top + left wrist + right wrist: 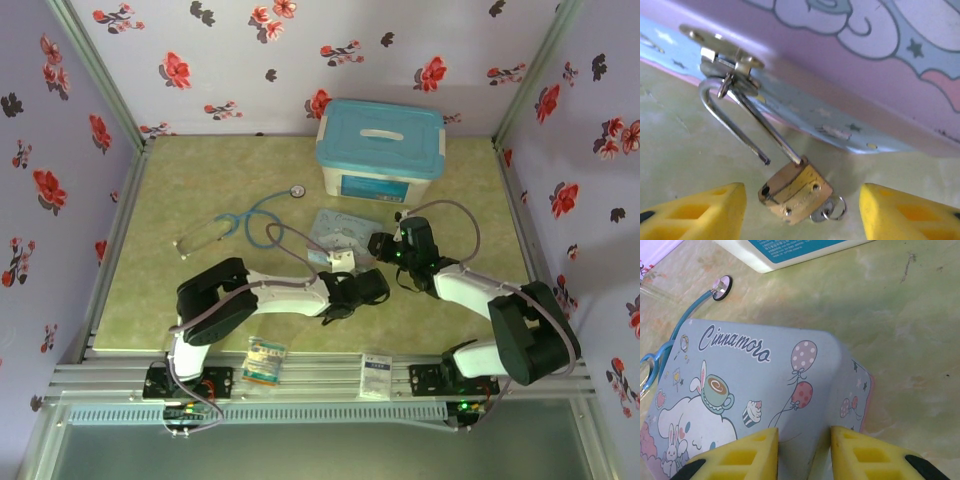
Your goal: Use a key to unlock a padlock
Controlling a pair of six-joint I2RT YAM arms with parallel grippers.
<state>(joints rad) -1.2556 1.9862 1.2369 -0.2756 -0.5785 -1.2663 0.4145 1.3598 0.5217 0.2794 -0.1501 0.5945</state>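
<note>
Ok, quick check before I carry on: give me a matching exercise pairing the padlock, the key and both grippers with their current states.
Things:
1. padlock
2. key
3. left gripper
4. right gripper

States:
A. closed on a corner of the cartoon tin
B. one shackle end free, hooked through the tin's hasp
C. open, a finger either side of the padlock
D. sitting in the padlock's base

Pairs: 1-B, 2-D, 3-C, 4-A

Soft even light, mild blur
</note>
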